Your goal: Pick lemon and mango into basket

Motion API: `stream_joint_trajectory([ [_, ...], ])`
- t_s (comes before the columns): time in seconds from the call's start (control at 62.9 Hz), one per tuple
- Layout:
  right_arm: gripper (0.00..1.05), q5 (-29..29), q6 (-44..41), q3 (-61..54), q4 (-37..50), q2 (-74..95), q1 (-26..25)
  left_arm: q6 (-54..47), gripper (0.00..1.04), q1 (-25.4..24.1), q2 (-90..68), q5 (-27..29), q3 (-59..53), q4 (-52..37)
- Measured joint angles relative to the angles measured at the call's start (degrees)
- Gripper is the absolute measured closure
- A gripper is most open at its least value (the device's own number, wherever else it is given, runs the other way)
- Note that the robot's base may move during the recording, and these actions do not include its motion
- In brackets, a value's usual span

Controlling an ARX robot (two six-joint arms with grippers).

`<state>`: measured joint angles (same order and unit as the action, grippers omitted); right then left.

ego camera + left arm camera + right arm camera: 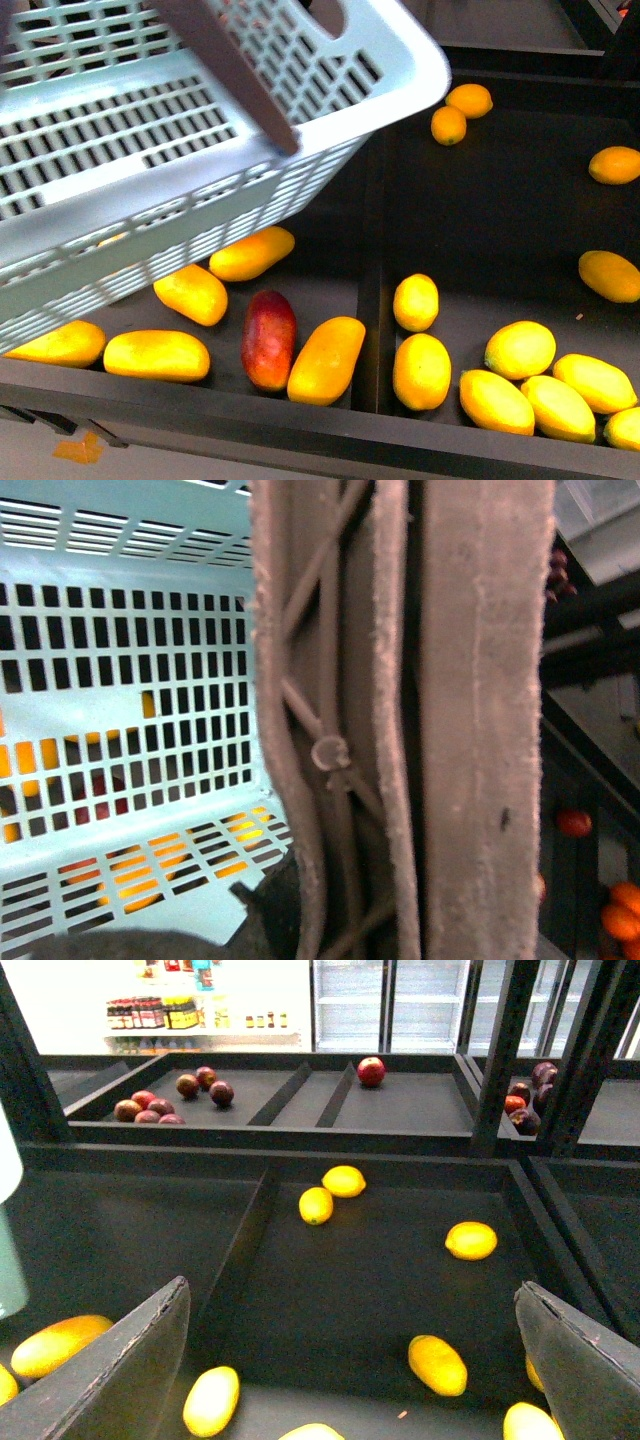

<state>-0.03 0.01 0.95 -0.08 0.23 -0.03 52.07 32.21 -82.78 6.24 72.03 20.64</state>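
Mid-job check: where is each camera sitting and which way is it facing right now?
Front view: on the body, looking down into the fruit bins; the raised basket fills the upper left; no arm shows.
Left wrist view: tight against the basket's brown handle, looking through its slotted wall; none of the arm clearly shows.
Right wrist view: above the lemon bin, facing the far shelves; both its open fingers show.
Shared: front and right wrist both show the farthest lemon.
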Motion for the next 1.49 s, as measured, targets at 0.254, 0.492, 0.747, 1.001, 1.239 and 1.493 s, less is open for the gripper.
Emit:
stream_joint_trajectory([
  [0.254, 0.09, 0.02, 0.0, 0.0, 0.0, 0.0, 0.0, 0.61, 0.91, 9.05, -7.65, -2.93, 4.66, 0.17],
  [0.492, 0.09, 0.0, 0.0, 0.0, 0.0, 0.0, 0.0, 0.57, 0.91, 9.99, -7.91, -2.73, 4.85, 0.48],
  [0.747, 0.09, 0.02, 0.0, 0.0, 0.0, 0.0, 0.0, 0.22, 0.91, 9.53, -7.91, -1.9, 4.9, 0.48],
  [1.001, 0.09, 18.67, 7.74, 6.12, -14.62, 9.9, 5.03, 0.24, 0.91, 9.55, -7.91, -2.43, 4.98, 0.48],
  [1.239, 0.09, 24.92, 14.1, 8.63, -6.1, 35.04, -3.65, 0.2, 0.91, 9.66, -7.91, -2.32, 5.14, 0.5],
  [1.493, 0.09, 18.18, 9.27, 13.31, 21.03, 68.35, -11.69, 0.22, 0.91, 9.64, -7.91, -2.23, 5.14, 0.5],
])
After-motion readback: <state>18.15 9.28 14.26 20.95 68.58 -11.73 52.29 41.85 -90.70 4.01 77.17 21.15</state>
